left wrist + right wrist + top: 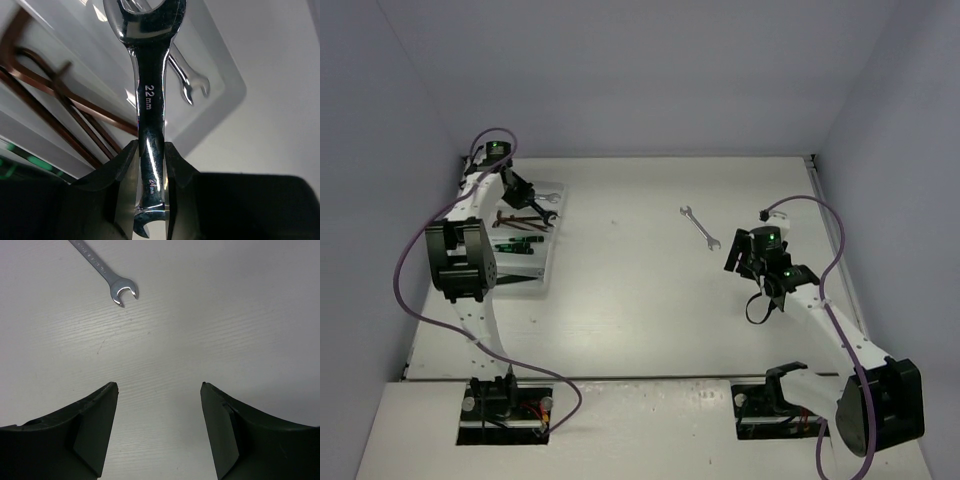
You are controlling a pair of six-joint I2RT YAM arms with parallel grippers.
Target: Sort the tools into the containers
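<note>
My left gripper [150,144] is shut on the shank of a large silver wrench [150,90], which it holds over the white tray [227,87]. A smaller silver wrench [189,82] lies in the compartment below. Dark red-brown hex keys [60,100] fill the slot beside it. From above, the left gripper [538,205] hovers at the far end of the tray [552,255], with hex keys [515,217] and green-black screwdrivers [517,245] in its slots. A thin silver wrench [700,227] lies loose on the table. My right gripper [738,255] is open just right of it, and in the right wrist view the wrench [107,275] lies ahead of the gripper [159,385].
Grey walls enclose the table on the left, back and right. The tray sits close to the left wall. Purple cables loop off both arms.
</note>
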